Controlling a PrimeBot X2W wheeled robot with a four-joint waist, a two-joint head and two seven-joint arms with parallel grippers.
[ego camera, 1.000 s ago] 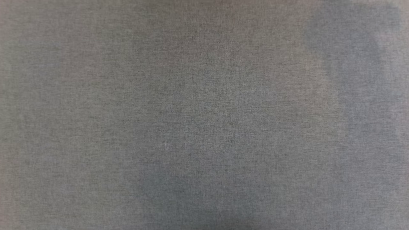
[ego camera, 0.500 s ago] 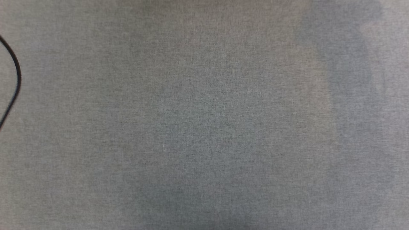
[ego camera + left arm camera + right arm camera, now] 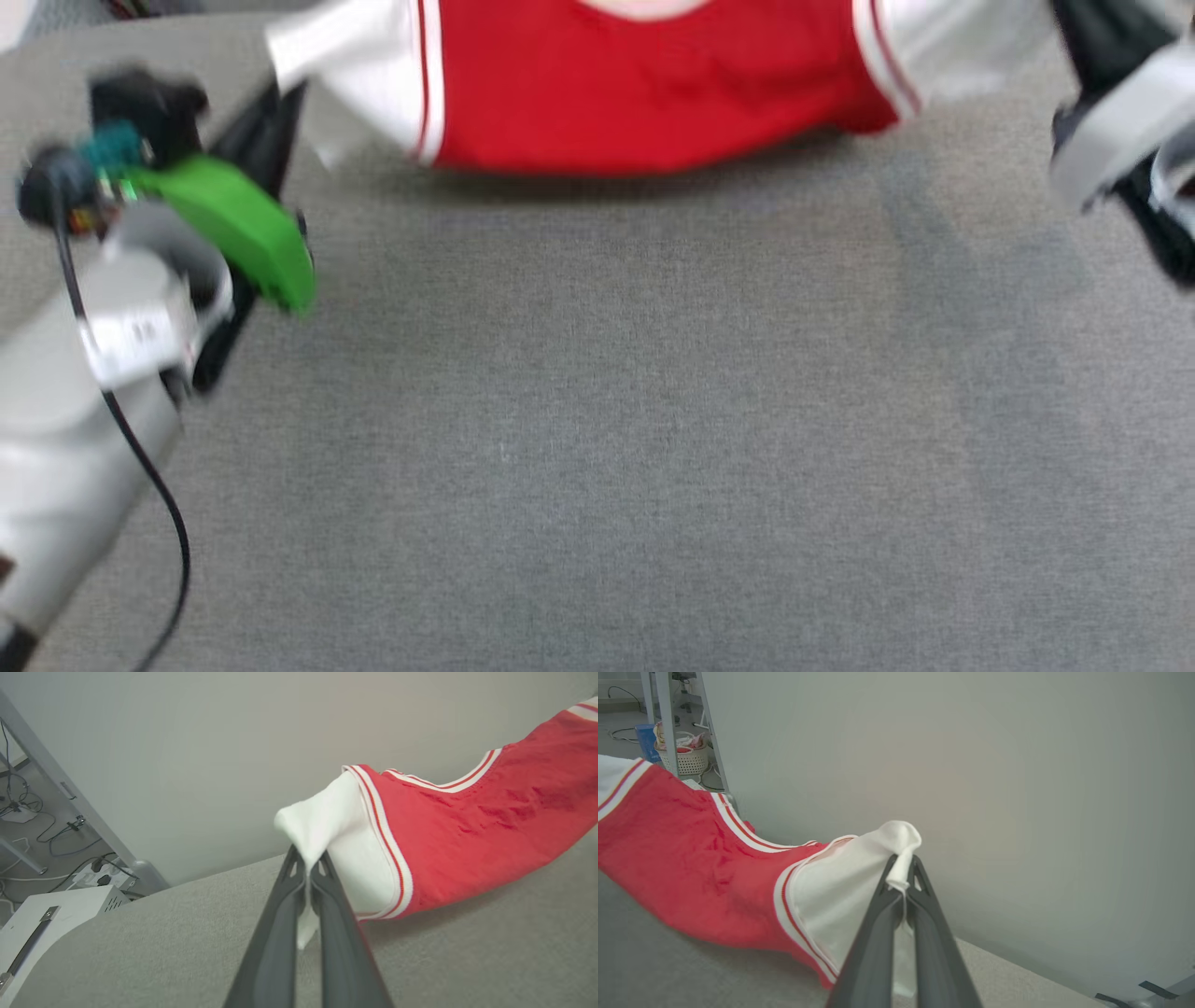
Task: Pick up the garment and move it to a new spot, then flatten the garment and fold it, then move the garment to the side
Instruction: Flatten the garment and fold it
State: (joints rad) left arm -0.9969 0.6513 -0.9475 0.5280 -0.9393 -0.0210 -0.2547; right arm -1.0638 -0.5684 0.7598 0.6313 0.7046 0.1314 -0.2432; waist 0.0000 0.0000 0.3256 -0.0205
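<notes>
The left gripper (image 3: 308,861) is pinching one white sleeve tight and the right gripper (image 3: 903,865) is clamping the other. The garment (image 3: 653,93) is hanging stretched between them at twelve o'clock in the head view, red body sagging low over the grey tabletop (image 3: 597,420), whose open cloth is spreading from three through six to nine o'clock.

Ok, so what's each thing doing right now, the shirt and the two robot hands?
garment: held up by both white sleeves, stretched wide, red middle sagging low.
left gripper: jaws shut on one white sleeve of the garment.
right gripper: jaws shut on the other white sleeve.
table: grey cloth top, under the garment.
</notes>
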